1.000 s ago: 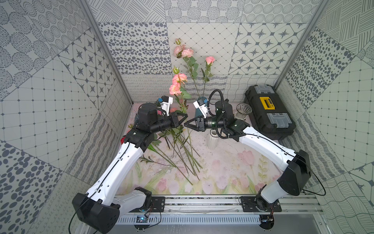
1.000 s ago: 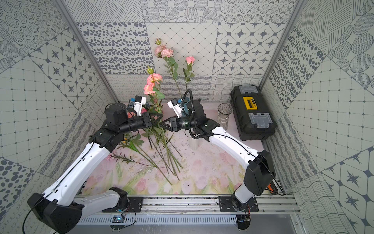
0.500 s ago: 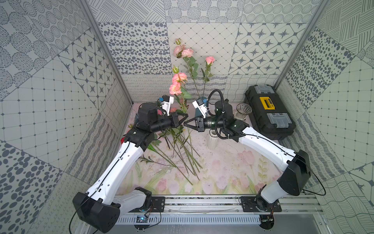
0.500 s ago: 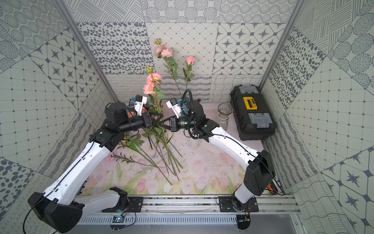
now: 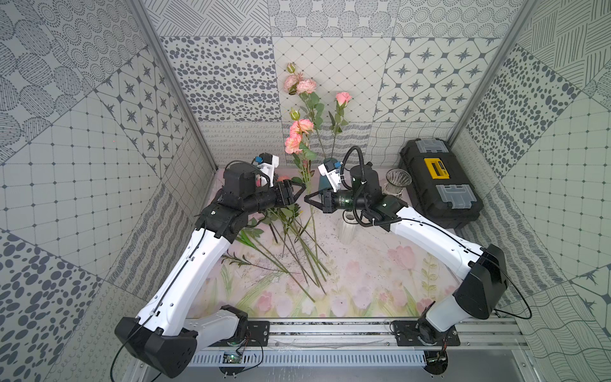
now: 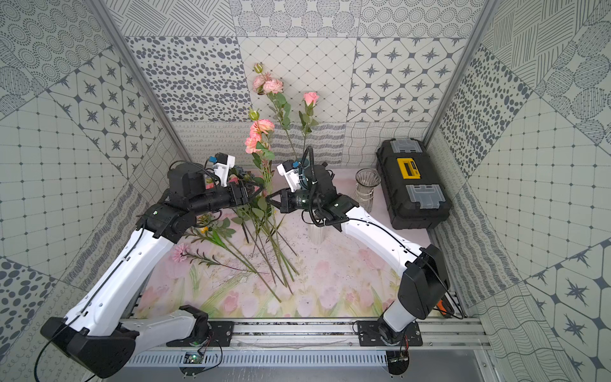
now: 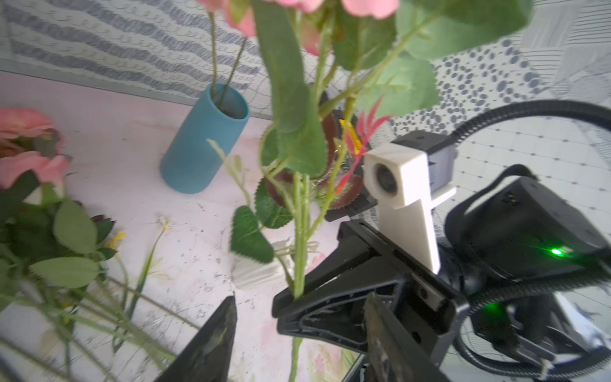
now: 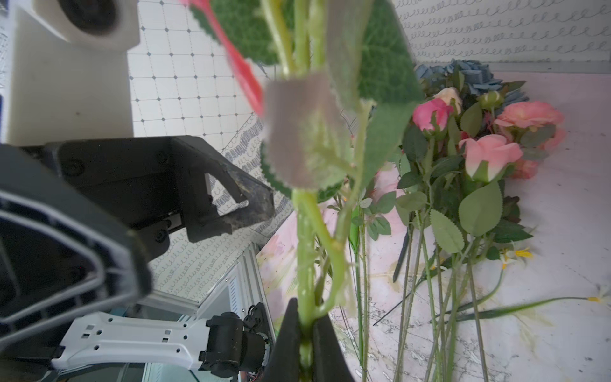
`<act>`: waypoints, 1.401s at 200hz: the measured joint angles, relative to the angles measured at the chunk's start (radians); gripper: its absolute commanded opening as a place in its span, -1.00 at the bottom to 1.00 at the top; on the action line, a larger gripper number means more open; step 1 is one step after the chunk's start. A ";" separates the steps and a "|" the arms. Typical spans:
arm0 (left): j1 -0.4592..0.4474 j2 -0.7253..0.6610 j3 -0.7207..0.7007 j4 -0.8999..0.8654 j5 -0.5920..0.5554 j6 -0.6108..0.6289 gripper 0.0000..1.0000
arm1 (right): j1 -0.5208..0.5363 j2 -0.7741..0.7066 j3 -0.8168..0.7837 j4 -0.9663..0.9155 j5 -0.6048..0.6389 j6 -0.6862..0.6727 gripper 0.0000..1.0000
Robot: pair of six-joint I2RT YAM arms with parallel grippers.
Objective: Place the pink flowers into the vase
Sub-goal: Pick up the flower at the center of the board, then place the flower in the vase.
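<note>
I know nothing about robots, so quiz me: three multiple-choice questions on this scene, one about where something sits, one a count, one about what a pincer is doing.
1. Where is the black toolbox? A hanging on a wall; B in the back corner, beside the clear glass vase; C on top of a robot arm.
2. How many stems stand in the blue vase? A two; B none; C five.
3. Which pincer is clamped on the raised pink flower? A left; B neither; C the right pincer.
Answers: B, it sits next to the glass; A, two thin stems rise from its mouth; C, its tips pinch the stem while the left pincer stands open.
</note>
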 measured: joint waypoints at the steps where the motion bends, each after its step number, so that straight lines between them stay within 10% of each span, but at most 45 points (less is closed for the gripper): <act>1: 0.000 0.001 0.002 -0.006 -0.006 0.002 0.24 | 0.000 0.000 0.000 -0.002 0.003 -0.002 -1.00; 80: 0.069 0.005 -0.028 -0.267 -0.313 0.151 0.23 | 0.008 0.000 0.000 -0.091 0.182 -0.082 -1.00; 280: 0.184 -0.034 -0.192 -0.262 -0.408 0.262 0.21 | 0.082 -0.023 -0.104 0.200 0.462 -0.140 -1.00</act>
